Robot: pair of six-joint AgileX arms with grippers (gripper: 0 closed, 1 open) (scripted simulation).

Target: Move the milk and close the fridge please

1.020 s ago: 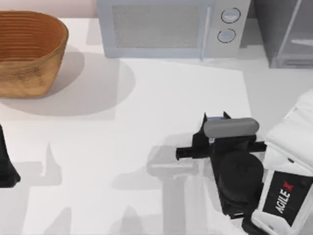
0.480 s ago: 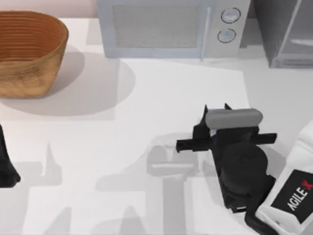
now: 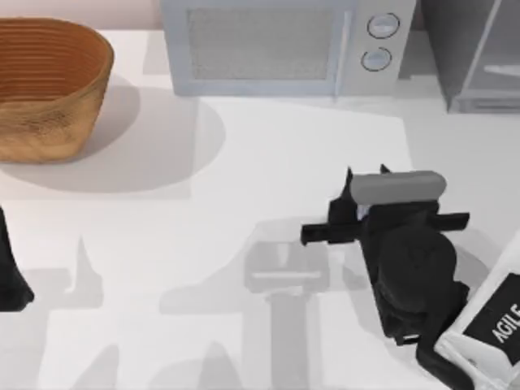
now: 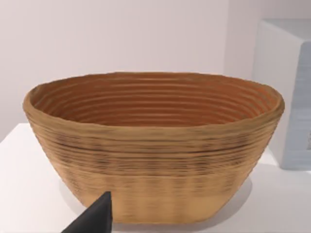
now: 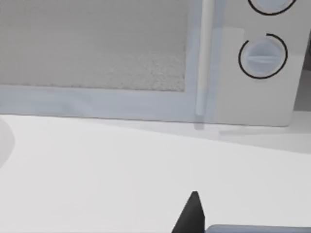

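Right tool hovers over the desk right of centre, near the microwave; its opening cannot be told. Fridge stands at the far right corner. Left arm parked at the left edge, facing the basket.

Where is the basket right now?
The basket sits at the table's far left corner in the top view, left of the microwave. The left wrist view faces it up close.
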